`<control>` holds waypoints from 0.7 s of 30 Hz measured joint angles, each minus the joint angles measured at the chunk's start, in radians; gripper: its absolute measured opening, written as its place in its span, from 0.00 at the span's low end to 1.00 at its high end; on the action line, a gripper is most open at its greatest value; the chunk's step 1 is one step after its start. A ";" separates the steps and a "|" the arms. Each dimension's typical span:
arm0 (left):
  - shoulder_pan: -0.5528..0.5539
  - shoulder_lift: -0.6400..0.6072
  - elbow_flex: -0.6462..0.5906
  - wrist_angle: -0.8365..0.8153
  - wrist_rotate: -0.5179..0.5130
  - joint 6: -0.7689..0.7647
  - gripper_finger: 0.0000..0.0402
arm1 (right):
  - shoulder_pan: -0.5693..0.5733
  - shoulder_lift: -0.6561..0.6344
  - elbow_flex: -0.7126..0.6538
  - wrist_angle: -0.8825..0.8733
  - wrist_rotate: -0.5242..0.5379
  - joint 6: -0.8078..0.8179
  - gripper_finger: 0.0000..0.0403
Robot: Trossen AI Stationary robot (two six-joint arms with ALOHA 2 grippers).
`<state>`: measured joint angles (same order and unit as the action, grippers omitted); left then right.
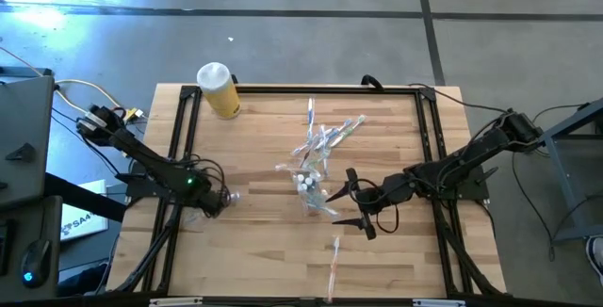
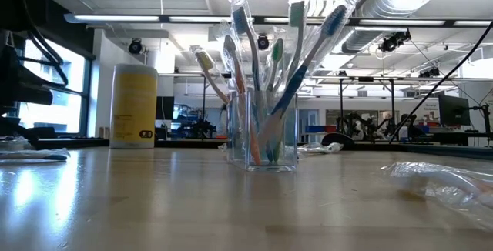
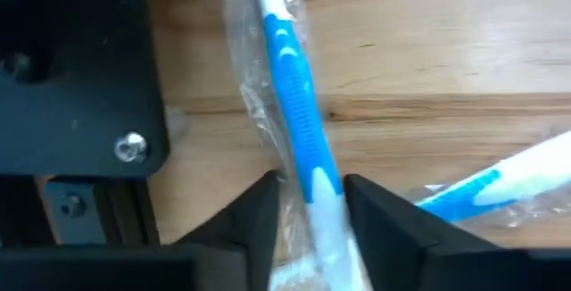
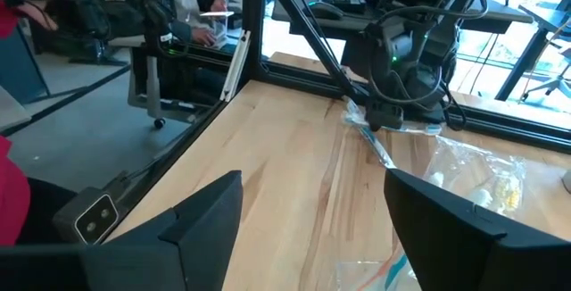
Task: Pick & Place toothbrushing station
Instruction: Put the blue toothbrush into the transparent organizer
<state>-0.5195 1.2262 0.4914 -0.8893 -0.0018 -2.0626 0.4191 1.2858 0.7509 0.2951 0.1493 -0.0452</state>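
Left gripper [image 1: 219, 201]: low at the table's left edge, left of frame centre in the high view; the left wrist view shows its fingers [image 3: 254, 224] either side of a wrapped blue toothbrush [image 3: 299, 121], gap narrow, firm grasp not confirmed.
Second wrapped brush [image 3: 500, 179]: lies just beside the first.
Yellow bottle [image 1: 219, 90]: one, upper left of the table; not part of the set.
Clear cup [image 2: 262, 132]: one, upright at table centre, holding several brushes; exact count not readable.
Loose wrapped brush [image 1: 334, 262]: one, lower centre.
Right gripper [image 1: 350, 203]: right of the cup, jaws spread, empty.
Handling: brushes light, stiff; film wrap slippery, crinkly. Grip mid-handle, across the narrow side. Cup likely light and tippable.
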 joint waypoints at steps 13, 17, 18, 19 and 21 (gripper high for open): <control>0.003 0.003 0.088 -0.011 -0.395 0.217 0.09 | 0.000 0.000 0.000 -0.001 0.000 -0.001 0.66; 0.003 0.002 0.215 -0.106 -0.512 0.306 0.09 | 0.000 0.000 0.000 0.005 0.006 0.000 0.66; 0.003 0.002 0.253 -0.121 -0.547 0.333 0.09 | 0.000 0.000 0.000 0.008 0.008 0.000 0.66; 0.003 0.002 0.292 -0.135 -0.583 0.367 0.09 | 0.000 0.000 0.000 0.010 0.008 0.000 0.66; 0.002 0.002 0.372 -0.163 -0.646 0.443 0.09 | 0.000 0.000 0.000 0.017 0.008 0.000 0.66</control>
<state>-0.5177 1.2278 0.8631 -1.0521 -0.6473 -1.6196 0.4191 1.2858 0.7509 0.3125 0.1577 -0.0456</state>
